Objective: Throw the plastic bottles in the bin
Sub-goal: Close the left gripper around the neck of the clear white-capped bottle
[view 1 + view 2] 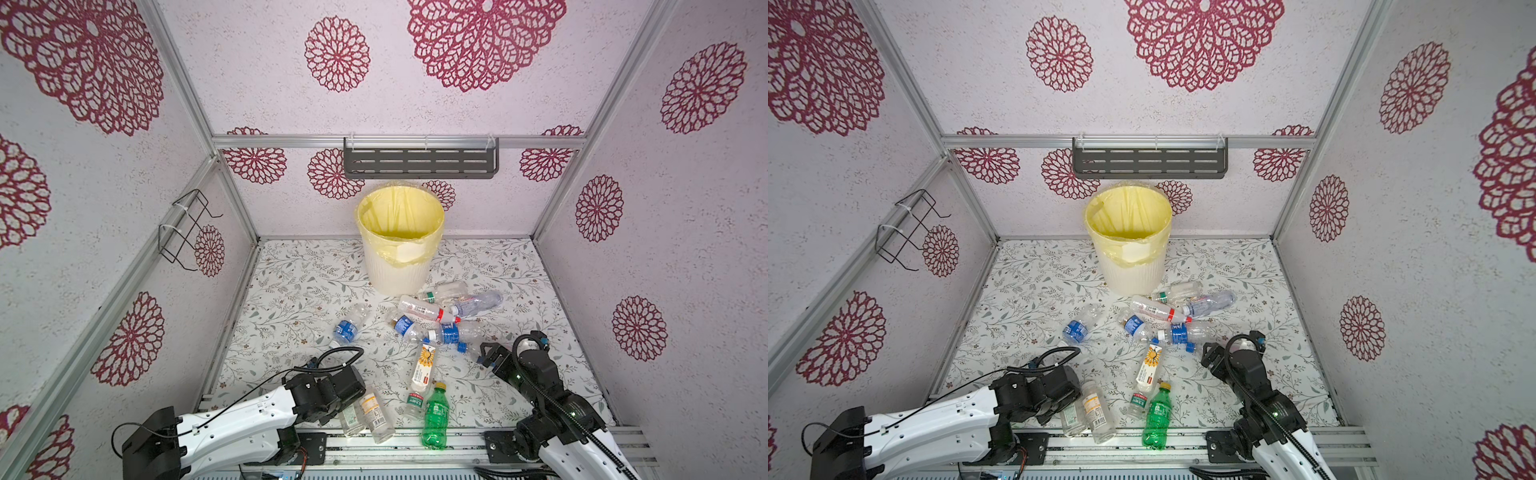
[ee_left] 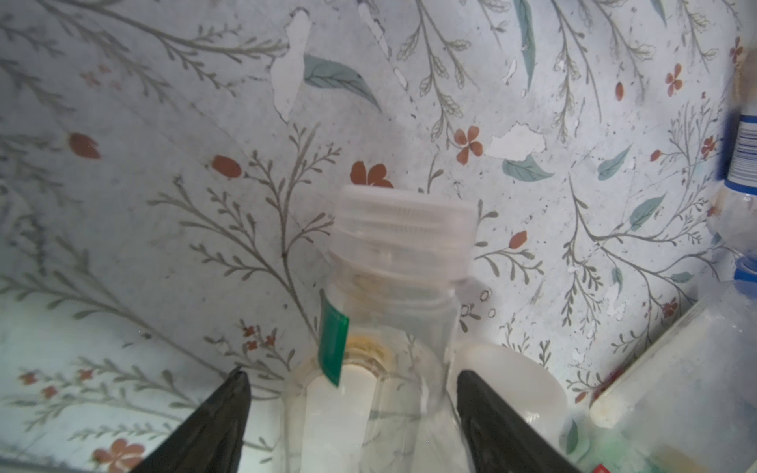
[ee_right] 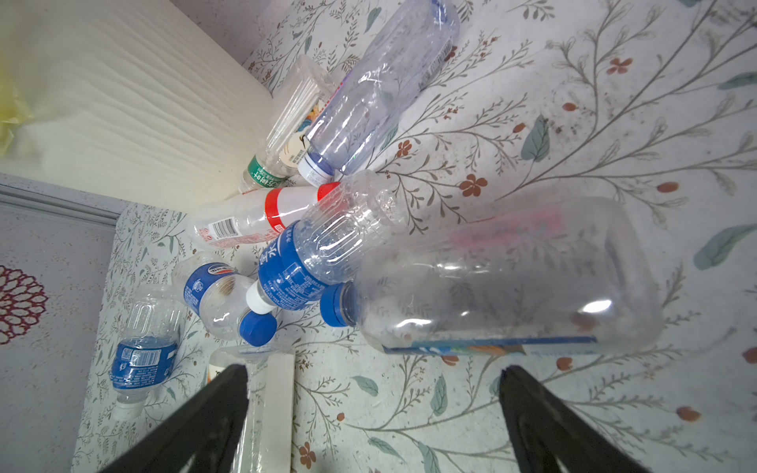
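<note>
Straddling a clear white-capped bottle [image 2: 393,323] at the table's near edge, the left gripper [image 2: 350,374] has its jaws spread, one finger just beside the bottle wall and the other a little apart. The right gripper [image 3: 372,368] hangs wide open near a blue-capped bottle [image 3: 491,278]. More plastic bottles [image 1: 419,309] lie scattered on the floral table [image 1: 291,291] before the upright bin [image 1: 399,270].

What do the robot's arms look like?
Both arms have white shells and black joints. The left arm and the right arm each trail a black cable; the right one shows small green lights. The left gripper and right gripper have black tapered fingers.
</note>
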You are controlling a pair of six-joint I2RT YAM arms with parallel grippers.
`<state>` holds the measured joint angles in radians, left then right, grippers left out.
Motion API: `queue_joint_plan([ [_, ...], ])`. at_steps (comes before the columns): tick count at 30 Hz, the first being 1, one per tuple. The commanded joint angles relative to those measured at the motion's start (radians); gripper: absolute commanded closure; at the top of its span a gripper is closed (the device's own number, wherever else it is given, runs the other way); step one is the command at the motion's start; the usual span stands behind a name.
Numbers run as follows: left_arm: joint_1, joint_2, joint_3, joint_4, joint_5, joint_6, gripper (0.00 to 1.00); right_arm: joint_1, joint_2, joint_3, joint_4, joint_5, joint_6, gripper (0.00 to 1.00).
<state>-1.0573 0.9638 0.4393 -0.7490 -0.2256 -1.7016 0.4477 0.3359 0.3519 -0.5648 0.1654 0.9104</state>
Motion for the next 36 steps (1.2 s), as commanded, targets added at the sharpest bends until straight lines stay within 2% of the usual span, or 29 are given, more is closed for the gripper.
queue_joint_plan([
  [1, 0.009, 0.035, 0.016, 0.029, -0.005, 0.02, 0.22, 0.0, -0.026, -0.003, -0.021, 0.036, 0.023, 0.01],
  [5, 0.009, 0.081, 0.036, 0.03, -0.001, 0.037, 0.34, 0.0, -0.057, -0.015, -0.032, 0.037, 0.032, 0.01],
  [8, 0.011, 0.096, 0.064, 0.001, -0.019, 0.053, 0.37, -0.001, -0.075, -0.019, -0.039, 0.038, 0.035, 0.01],
  [18, 0.038, 0.066, 0.059, 0.011, -0.049, 0.052, 0.42, 0.0, -0.089, -0.028, -0.054, 0.042, 0.036, 0.01],
  [26, 0.093, 0.009, 0.079, 0.0, -0.08, 0.105, 0.5, 0.0, -0.101, -0.04, -0.041, 0.042, 0.037, 0.01],
  [36, 0.165, -0.064, 0.101, -0.052, -0.087, 0.168, 0.54, 0.0, -0.092, -0.037, -0.032, 0.035, 0.035, 0.01],
])
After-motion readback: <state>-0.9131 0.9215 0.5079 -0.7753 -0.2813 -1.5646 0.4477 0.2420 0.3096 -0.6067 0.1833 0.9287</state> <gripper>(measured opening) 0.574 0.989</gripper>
